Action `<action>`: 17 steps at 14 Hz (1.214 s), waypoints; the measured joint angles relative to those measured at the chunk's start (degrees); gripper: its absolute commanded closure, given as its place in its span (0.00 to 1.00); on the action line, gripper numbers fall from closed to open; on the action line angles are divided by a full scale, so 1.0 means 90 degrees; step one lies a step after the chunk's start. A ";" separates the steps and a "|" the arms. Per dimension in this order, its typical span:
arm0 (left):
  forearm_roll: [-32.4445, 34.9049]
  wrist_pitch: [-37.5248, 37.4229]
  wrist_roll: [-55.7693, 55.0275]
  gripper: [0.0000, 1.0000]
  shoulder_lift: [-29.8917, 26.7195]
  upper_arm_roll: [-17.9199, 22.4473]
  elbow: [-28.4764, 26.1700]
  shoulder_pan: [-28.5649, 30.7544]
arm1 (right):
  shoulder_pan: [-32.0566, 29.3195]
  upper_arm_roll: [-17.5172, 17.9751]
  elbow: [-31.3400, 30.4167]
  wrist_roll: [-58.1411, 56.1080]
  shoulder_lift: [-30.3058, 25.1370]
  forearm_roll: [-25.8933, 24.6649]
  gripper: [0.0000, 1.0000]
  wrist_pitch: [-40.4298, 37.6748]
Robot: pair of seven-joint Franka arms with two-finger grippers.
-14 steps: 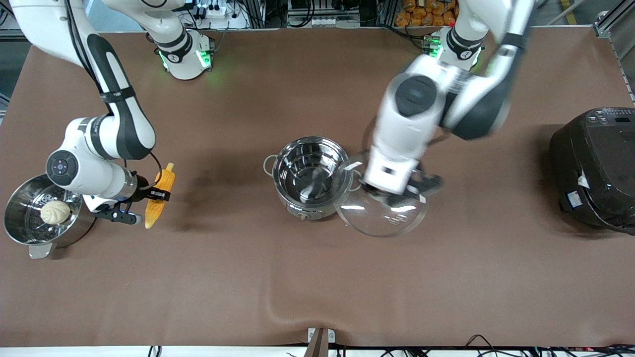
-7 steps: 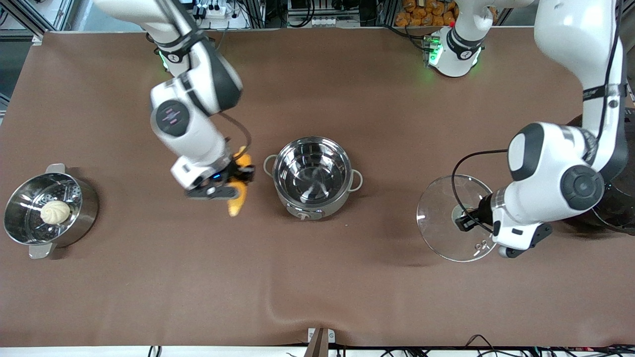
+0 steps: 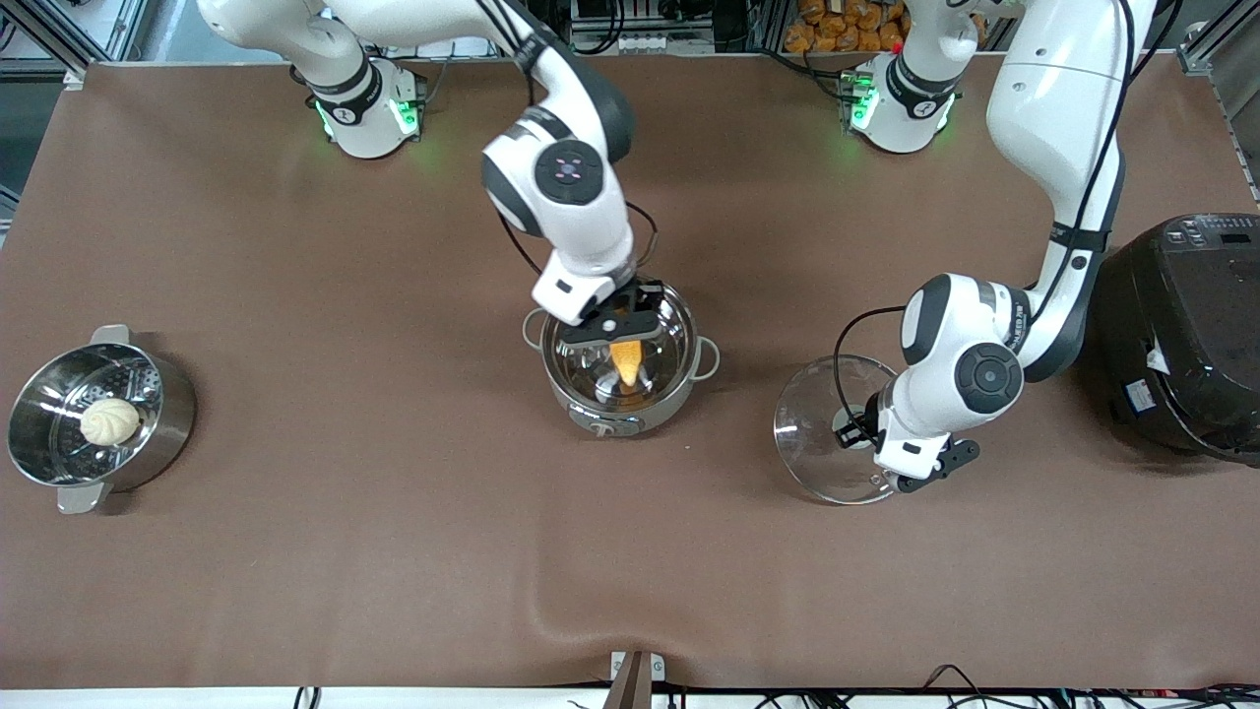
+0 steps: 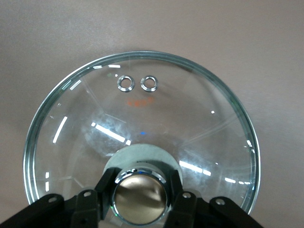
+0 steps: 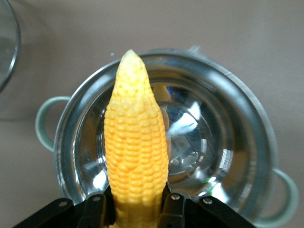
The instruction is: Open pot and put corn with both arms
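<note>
Now the pot (image 3: 618, 356) stands uncovered at the middle of the counter (image 3: 394, 551), its control panel turned toward the front camera and a grey loop handle showing at each side. Directly over its open mouth hangs the right tool (image 3: 622, 340), fingers clamped on the thick end of the corn (image 3: 626, 362). In the right wrist view the corn (image 5: 136, 153) points away from the tool (image 5: 137, 209), its tapered tip reaching over the pot's rim (image 5: 228, 76) while the shiny bowl lies below it. The cob is off the pot's bottom, held in the air above it.

Toward the left arm's end of the counter, the glass lid (image 3: 822, 433) is beside the pot and well apart from it. The left tool (image 3: 858, 431) grips the lid's knob; the left wrist view shows the black fingers (image 4: 178, 202) pressed on both sides of the steel knob (image 4: 138, 198), with the round glass (image 4: 142, 118) spreading out over bare brown counter. Whether the lid rests on the counter or hangs just above it, I cannot tell.

A black cooker (image 3: 1181, 335) stands near the left arm's end of the counter. At the right arm's end a steel steamer basket (image 3: 162, 423) holds a white bun (image 3: 109, 420).
</note>
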 measured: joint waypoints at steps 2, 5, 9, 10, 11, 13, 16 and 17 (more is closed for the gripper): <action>0.0059 0.0088 0.0000 0.00 0.0111 0.0008 -0.0021 0.0003 | 0.0011 -0.0057 0.0111 0.0119 0.0247 -0.0102 0.00 0.0040; 0.0069 0.0109 0.0000 0.00 0.0118 0.0002 0.0000 0.0002 | -0.0052 -0.0155 0.0178 0.0478 0.0296 -0.0120 0.00 0.0020; 0.0087 -0.0122 0.0000 0.00 -0.0245 0.0008 0.0104 0.0018 | -0.0136 -0.0198 0.0333 0.0610 0.0252 -0.0145 0.00 -0.0203; 0.0144 -0.0237 0.0018 0.00 -0.0480 0.0010 0.0144 0.0034 | -0.0257 -0.0240 0.0389 0.0665 0.0162 -0.0162 0.00 -0.0371; 0.0236 -0.0363 0.0077 0.00 -0.0752 0.0010 0.0172 0.0057 | -0.0500 -0.0279 0.0433 0.0673 -0.0007 -0.0183 0.00 -0.0613; 0.0272 -0.0870 0.0429 0.00 -0.1341 0.0011 0.0194 0.0096 | -0.1250 -0.0312 0.0472 0.0628 -0.0492 -0.0190 0.00 -0.1086; 0.0281 -0.1850 0.1293 0.00 -0.2169 0.0023 0.0198 0.0152 | -0.2309 -0.0320 0.0474 0.0173 -0.1142 -0.0190 0.00 -0.1684; 0.0282 -0.2186 0.1651 0.00 -0.2429 0.0033 0.0200 0.0194 | -0.2565 -0.0324 0.0472 -0.0237 -0.1311 -0.0192 0.00 -0.1903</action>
